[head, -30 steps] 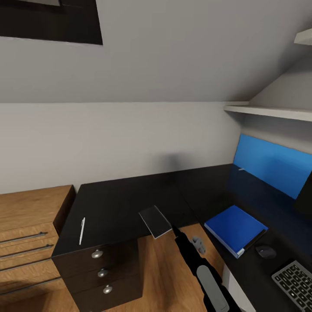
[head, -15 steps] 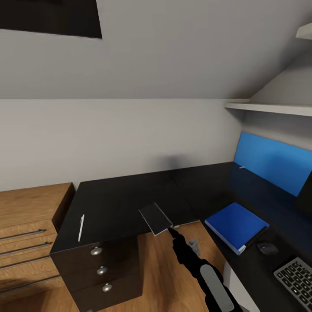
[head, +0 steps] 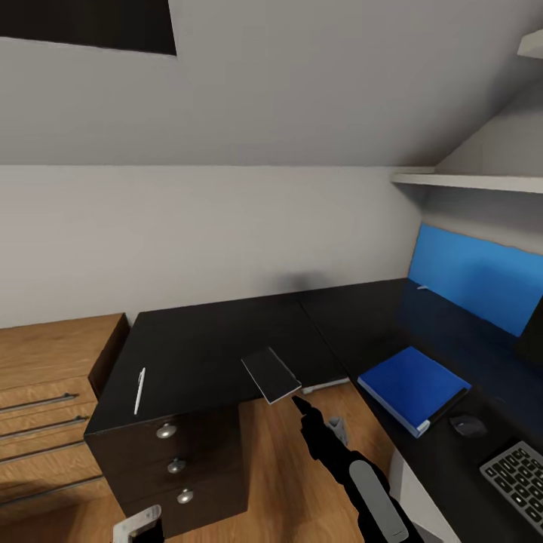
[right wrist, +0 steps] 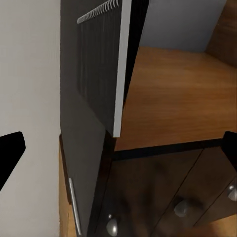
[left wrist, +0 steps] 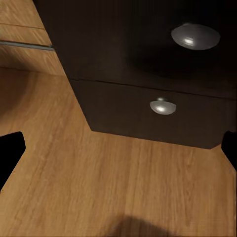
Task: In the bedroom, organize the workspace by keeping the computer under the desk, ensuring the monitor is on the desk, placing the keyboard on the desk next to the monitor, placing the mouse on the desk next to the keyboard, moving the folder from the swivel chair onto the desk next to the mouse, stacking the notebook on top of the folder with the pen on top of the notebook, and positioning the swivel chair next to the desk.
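I see my right gripper (head: pixel 296 397) clamped on the thin dark-grey notebook (head: pixel 271 375) at frame centre. The flat bright-blue folder (head: pixel 413 387) lies on the glossy black desk (head: pixel 204 347), lower right. My left gripper's (left wrist: pixel 118 158) fingers are apart.

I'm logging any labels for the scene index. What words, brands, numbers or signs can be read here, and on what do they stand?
None can be read.
keyboard: its keys carry pale marks, too small and blurred to read.
folder: plain blue cover, no label.
notebook, held by the right pincer: plain dark cover, no text.
pen: no marking that can be made out.
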Robot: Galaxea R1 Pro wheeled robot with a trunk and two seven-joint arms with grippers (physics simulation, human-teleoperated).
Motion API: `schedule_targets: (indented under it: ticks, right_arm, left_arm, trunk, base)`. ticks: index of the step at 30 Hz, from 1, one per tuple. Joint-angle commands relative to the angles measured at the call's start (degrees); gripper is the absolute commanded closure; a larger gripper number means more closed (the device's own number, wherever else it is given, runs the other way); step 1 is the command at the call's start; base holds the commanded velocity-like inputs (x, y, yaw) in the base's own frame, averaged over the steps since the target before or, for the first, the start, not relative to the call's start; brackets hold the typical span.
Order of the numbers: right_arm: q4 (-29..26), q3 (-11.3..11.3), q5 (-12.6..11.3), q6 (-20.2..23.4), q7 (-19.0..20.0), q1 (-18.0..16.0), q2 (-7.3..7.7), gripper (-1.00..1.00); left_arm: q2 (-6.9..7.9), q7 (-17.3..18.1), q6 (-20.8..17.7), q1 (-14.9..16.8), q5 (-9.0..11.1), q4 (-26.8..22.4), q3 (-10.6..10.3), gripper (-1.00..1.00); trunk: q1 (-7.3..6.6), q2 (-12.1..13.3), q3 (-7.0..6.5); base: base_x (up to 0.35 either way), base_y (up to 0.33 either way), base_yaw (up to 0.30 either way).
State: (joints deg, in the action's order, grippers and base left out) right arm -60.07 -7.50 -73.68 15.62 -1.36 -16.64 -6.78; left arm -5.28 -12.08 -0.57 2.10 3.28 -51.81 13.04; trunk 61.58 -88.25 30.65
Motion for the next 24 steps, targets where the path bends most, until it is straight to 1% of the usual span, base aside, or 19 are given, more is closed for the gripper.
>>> schedule_targets:
  ticks: [1, 2, 4, 5, 7, 8, 10, 11, 12, 18, 24]
  right_arm:
    - [-0.05, 0.0, -0.41, 0.13, -0.14, -0.03, 0.0, -1.0]
    - [-0.05, -0.01, -0.41, 0.13, -0.14, -0.04, 0.0, -1.0]
    - [-0.05, -0.03, -0.41, 0.12, -0.12, -0.03, 0.01, -1.0]
    - [-0.05, -0.04, -0.41, 0.12, -0.09, -0.01, 0.01, -1.0]
    - [-0.05, -0.04, -0.41, 0.12, -0.08, -0.01, 0.01, -1.0]
    - [-0.05, -0.07, -0.41, 0.12, -0.05, -0.01, -0.01, -1.0]
    - [-0.05, -0.09, -0.41, 0.1, -0.02, -0.01, -0.03, -1.0]
    - [-0.05, -0.11, -0.41, 0.07, 0.0, -0.02, -0.05, -1.0]
    - [-0.05, -0.12, -0.41, 0.07, 0.01, -0.01, -0.05, -1.0]
    - [-0.05, -0.28, -0.41, 0.04, 0.03, 0.02, -0.07, -1.0]
    - [-0.11, -0.43, -0.39, 0.0, 0.06, 0.01, -0.08, -1.0]
  left_arm:
    - [-0.05, 0.23, -0.1, -0.34, 0.48, -1.21, 0.06, -1.0]
    - [-0.06, 0.58, -0.14, -0.8, 0.62, -2.36, 0.06, -1.0]
    - [-0.06, 2.75, -1.14, -3.4, 1.45, -7.37, 0.05, -1.0]
    - [-0.03, 4.47, -2.89, -4.76, 2.05, -10.05, 0.05, -1.0]
    - [-0.02, 6.58, -5.54, -6.04, 2.71, -12.52, 0.08, -1.0]
    - [0.02, 9.19, -8.88, -7.03, 3.25, -14.45, 0.12, -1.0]
    - [0.13, 11.62, -11.85, -7.69, 3.59, -15.74, 0.16, -1.0]
    - [0.27, 13.66, -13.99, -8.11, 3.78, -16.57, 0.18, -1.0]
    - [0.34, 14.45, -14.77, -8.27, 3.84, -16.87, 0.21, -1.0]
    - [0.56, 16.95, -17.27, -8.74, 4.01, -17.81, 0.29, -1.0]
    - [0.61, 17.47, -17.83, -8.84, 3.97, -17.94, 0.27, -1.0]
  trunk:
    - [0.22, -0.45, 0.25]
    - [0.44, -0.85, 0.43]
    - [0.88, -1.65, 0.78]
    - [1.1, -2.05, 0.96]
    - [1.54, -2.85, 1.32]
    - [1.76, -3.25, 1.5]
    - [2.2, -4.06, 1.86]
    - [2.42, -4.46, 2.04]
    - [2.64, -4.86, 2.22]
    - [3.96, -7.26, 3.3]
    - [3.96, -7.26, 3.3]
  base:
    - [0.0, 0.0, 0.0]
    - [0.0, 0.0, 0.0]
    - [0.0, 0.0, 0.0]
    - [0.0, 0.0, 0.0]
    - [0.0, 0.0, 0.0]
    - [0.0, 0.0, 0.0]
    - [0.0, 0.0, 0.0]
    - [0.0, 0.0, 0.0]
    - [0.0, 0.0, 0.0]
    - [0.0, 0.0, 0.0]
    - [0.0, 0.0, 0.0]
